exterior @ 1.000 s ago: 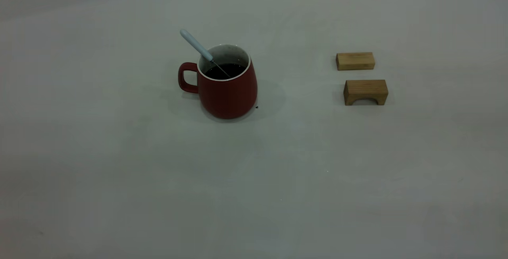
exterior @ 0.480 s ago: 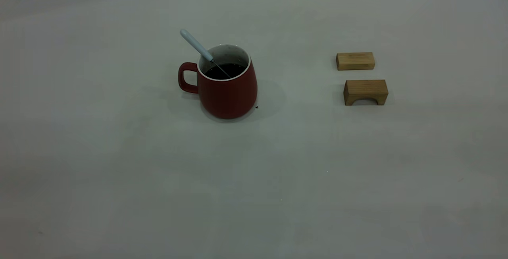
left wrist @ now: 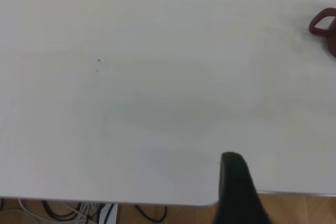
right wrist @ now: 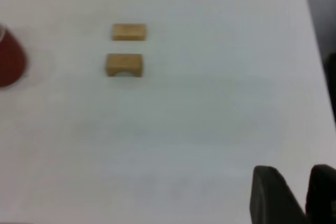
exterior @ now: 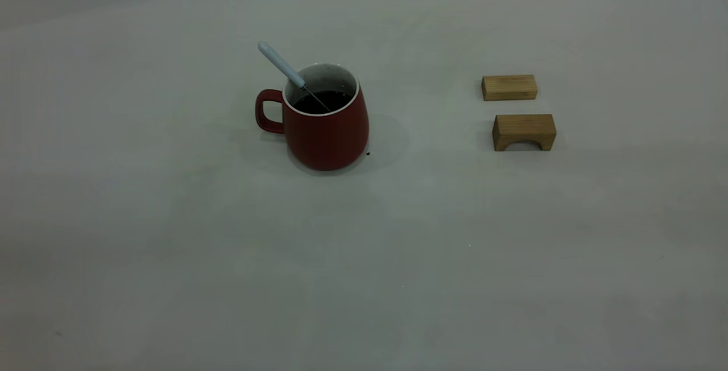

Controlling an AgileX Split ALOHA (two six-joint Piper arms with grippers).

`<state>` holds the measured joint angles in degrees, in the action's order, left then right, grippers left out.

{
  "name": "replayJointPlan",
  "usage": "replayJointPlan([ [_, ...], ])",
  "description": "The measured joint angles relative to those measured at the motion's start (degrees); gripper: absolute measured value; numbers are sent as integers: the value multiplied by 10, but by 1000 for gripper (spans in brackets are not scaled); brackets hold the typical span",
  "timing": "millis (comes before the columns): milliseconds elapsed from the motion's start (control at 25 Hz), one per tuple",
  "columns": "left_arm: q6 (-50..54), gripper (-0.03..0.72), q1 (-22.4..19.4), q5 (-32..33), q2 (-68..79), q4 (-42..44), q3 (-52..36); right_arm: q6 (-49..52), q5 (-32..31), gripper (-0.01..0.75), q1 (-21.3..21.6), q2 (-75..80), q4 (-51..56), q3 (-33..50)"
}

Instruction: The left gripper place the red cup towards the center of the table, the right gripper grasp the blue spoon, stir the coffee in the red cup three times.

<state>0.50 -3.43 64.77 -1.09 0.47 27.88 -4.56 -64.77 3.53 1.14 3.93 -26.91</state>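
In the exterior view the red cup (exterior: 326,123) stands upright on the desk (exterior: 170,234), left of center toward ten o'clock, its handle pointing to nine o'clock. The blue spoon (exterior: 282,66) leans in the coffee (exterior: 322,101), handle rising toward ten o'clock. Two wooden blocks (exterior: 509,87) lie close together at three o'clock of the cup. In the left wrist view the left hand (left wrist: 239,192) shows one dark finger over the desk edge; I cannot tell its state. In the right wrist view the right hand (right wrist: 296,195) hangs over bare desk, fingers slightly apart, holding nothing.

Looks like a lab/test bench: bare off-white table (exterior: 170,257), loose cables (left wrist: 68,211) underneath (wood floor).
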Motion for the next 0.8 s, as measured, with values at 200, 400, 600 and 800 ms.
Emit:
replayJointPlan([
  [200, 0, 519, 0, 0, 0, 0, 0, 42, 0, 216, 0, 0, -26, 0],
  [400, 0, 519, 0, 0, 0, 0, 0, 46, 0, 226, -3, 0, -26, 0],
  [600, 0, 519, 0, 0, 0, 0, 0, 46, 0, 229, -59, 0, -24, 0],
  [800, 0, 519, 0, 0, 0, 0, 0, 46, 0, 231, -64, 0, -23, 0],
])
